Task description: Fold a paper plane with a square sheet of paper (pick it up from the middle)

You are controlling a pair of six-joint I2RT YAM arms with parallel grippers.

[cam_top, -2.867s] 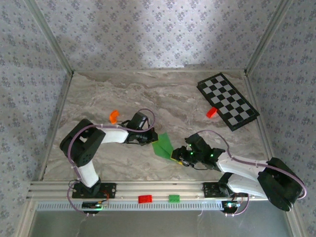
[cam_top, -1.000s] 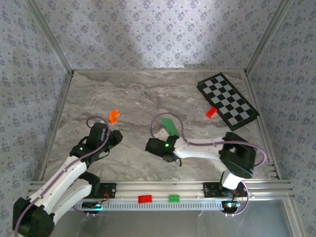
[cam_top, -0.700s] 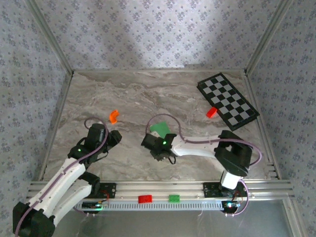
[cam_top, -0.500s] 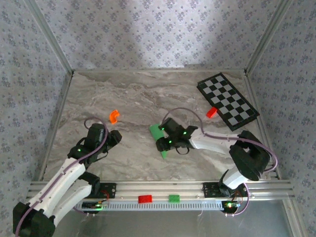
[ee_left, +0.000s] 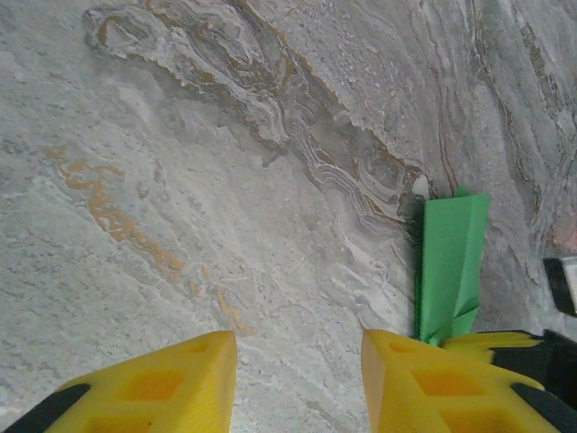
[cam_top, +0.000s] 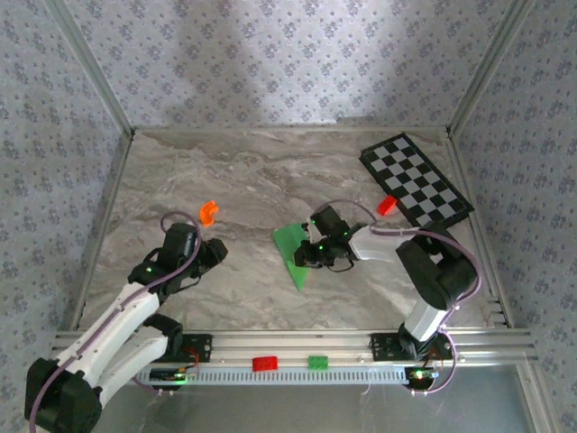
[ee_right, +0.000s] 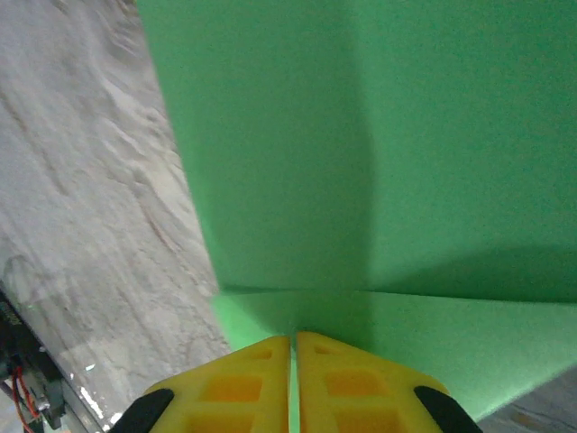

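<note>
Bare marble table at back, orange piece near left pincer, checkered board back right.

Soft, even light filled the top external view, with a paler wash high on the back wall and no hard glare on the marble tabletop. Shadows beneath the arms were faint and lay close beside them. That view was fairly sharp, though small things looked coarse. In the left wrist view the marble veins were crisp, the paper plane was vivid, and the yellow fingers of the left gripper were slightly soft at the bottom edge. In the right wrist view the paper plane sat very close, blurred and saturated, with a darker shadow across its lower part above the right gripper.
</note>
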